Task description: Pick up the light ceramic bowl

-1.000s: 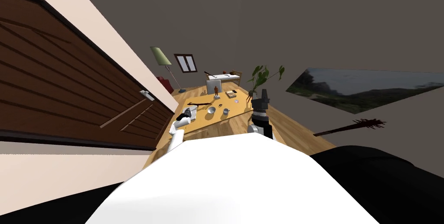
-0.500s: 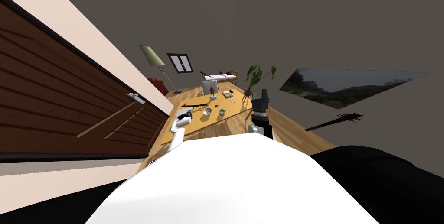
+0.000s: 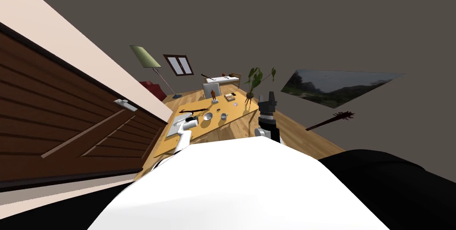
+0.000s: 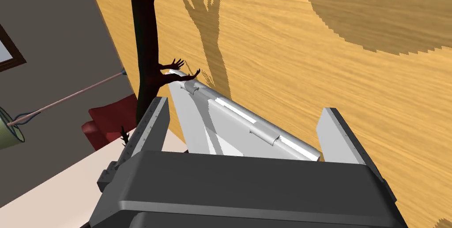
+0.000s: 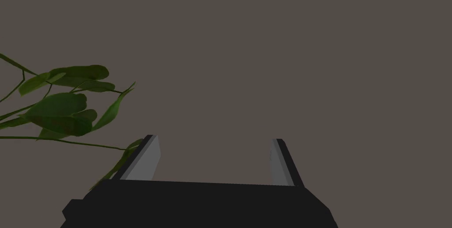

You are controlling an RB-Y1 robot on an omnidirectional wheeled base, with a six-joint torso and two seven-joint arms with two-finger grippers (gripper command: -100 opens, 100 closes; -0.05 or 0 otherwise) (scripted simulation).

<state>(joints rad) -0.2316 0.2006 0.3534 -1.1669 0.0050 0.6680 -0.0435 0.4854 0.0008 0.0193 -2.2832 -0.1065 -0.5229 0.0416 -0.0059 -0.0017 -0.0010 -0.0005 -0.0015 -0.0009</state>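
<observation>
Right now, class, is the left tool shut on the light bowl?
No: the left tool stands open, and the bowl sits free on the wooden table.

- The bowl (image 3: 208,116) sits on the worktop (image 3: 238,107), with a cup (image 3: 223,116) just to its right.
- Behind them a statue (image 3: 213,94) stands in front of a screen (image 3: 210,88).
- Books (image 3: 230,97) lie right of the statue.
- A plant (image 3: 254,78) stands by the worktop's far right corner.
- A door (image 3: 67,120) is on the left.

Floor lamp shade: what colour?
Pale green; the lamp shade shows best in the head view.
</observation>
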